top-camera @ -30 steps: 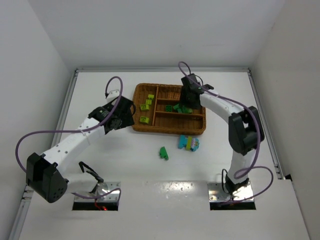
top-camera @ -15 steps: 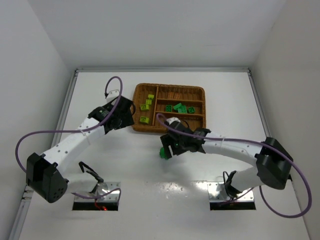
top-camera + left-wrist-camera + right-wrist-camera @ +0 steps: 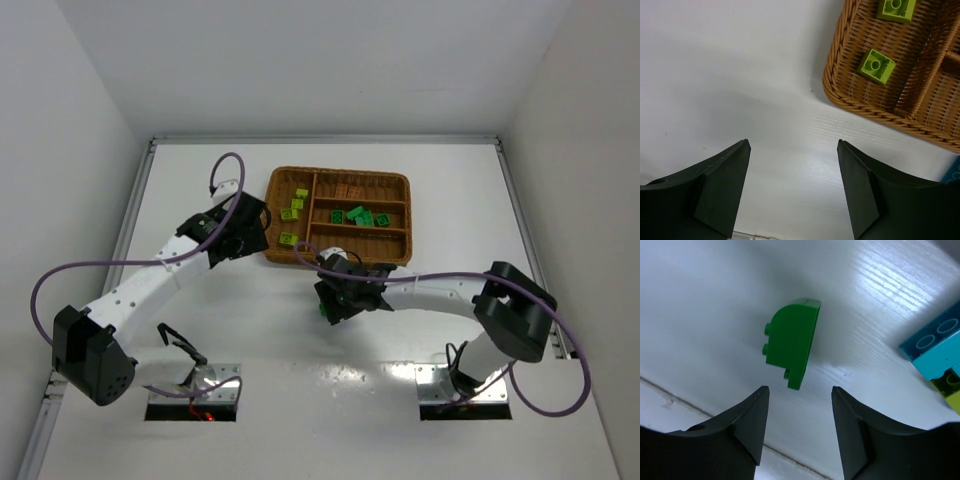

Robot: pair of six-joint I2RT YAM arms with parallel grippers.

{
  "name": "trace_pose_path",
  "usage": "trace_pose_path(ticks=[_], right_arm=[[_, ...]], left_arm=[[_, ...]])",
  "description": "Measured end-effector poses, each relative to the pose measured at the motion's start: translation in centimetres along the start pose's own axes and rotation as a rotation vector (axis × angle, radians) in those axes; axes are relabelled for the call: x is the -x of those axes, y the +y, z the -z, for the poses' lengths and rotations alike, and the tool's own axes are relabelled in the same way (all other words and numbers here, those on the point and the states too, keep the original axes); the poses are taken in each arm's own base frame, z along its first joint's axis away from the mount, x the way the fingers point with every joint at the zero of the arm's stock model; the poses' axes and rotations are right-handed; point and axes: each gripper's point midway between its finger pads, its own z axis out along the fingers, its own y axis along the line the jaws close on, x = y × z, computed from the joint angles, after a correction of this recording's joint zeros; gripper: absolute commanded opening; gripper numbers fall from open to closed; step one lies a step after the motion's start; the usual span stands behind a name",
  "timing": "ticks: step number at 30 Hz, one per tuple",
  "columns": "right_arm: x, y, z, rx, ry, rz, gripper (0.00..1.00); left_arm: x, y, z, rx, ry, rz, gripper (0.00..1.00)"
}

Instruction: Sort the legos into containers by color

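Since a second ago: gone from above the wicker tray (image 3: pixel 338 262), down to the bench (image 3: pixel 260 310) in front of it with the right jaws. Stand apart there, just short of a dark green lego (image 3: pixel 792 342) lying on the bench, no contact visible. Cyan lego (image 3: pixel 935 345) just beside. Left jaws apart too, holding nothing, near the tray's corner. Lime legos (image 3: pixel 876 65) in its left-hand compartment.
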Motion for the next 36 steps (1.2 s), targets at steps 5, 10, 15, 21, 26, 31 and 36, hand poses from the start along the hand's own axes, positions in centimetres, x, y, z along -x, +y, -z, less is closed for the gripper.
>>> trace_pose_path(ticks=[5,10,15,21,26,31,36], right_arm=[[0.1,-0.3,-0.9,-0.022,-0.005,-0.006,0.48],[0.1,-0.2,-1.6,-0.024,-0.007,-0.006,0.40],[0.4,-0.2,-2.3,-0.029,-0.019,-0.010,0.31],[0.3,-0.5,-2.5,-0.041,-0.021,-0.016,0.05],[0.0,-1.0,-1.5,-0.044,-0.038,-0.032,0.00],[0.5,-1.4,1.7,-0.019,-0.116,-0.068,0.00],[1.5,-1.3,4.9,0.031,-0.211,-0.112,0.00]], left_arm=[[0.0,-0.1,0.0,-0.003,0.003,0.000,0.77],[-0.2,-0.2,0.0,-0.009,0.008,0.000,0.77],[-0.6,-0.4,-0.2,-0.023,0.022,-0.001,0.77],[-1.1,-0.5,-0.4,-0.032,0.035,-0.002,0.77],[-1.8,-1.9,-0.4,-0.112,0.064,0.007,0.82],[-5.0,-4.4,-0.5,-0.308,0.148,0.006,0.91],[-9.4,-7.5,0.2,-0.586,0.255,0.058,0.92]])
